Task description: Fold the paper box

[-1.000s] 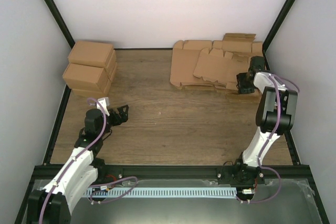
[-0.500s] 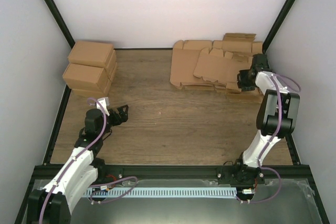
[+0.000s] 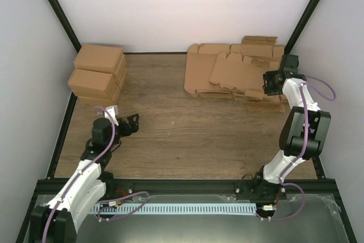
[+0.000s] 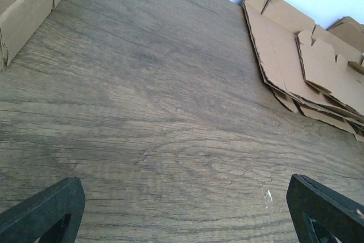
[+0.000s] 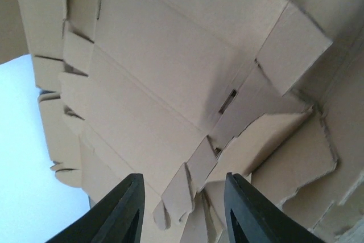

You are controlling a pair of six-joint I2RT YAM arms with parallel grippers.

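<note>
The paper box (image 3: 236, 72) is the top flat brown cardboard blank on a stack at the back right of the table. In the left wrist view the same stack (image 4: 318, 66) lies far off at the upper right. My right gripper (image 3: 272, 83) hovers at the stack's right end. In the right wrist view its jaws (image 5: 187, 214) stand apart, with the blank's (image 5: 170, 66) small notched tabs between the fingers and touching neither. My left gripper (image 3: 132, 123) sits low over bare wood at the near left, wide open (image 4: 185, 211) and empty.
Several closed brown cartons (image 3: 96, 75) are stacked at the back left, and their edge (image 4: 23, 4) shows in the left wrist view. More flat blanks (image 3: 259, 46) lie under and behind the top one. White walls and black frame posts (image 3: 301, 21) close in the table.
My right gripper has risen at the stack's right end, with the arm's elbow swinging outward. The left arm has not moved.
</note>
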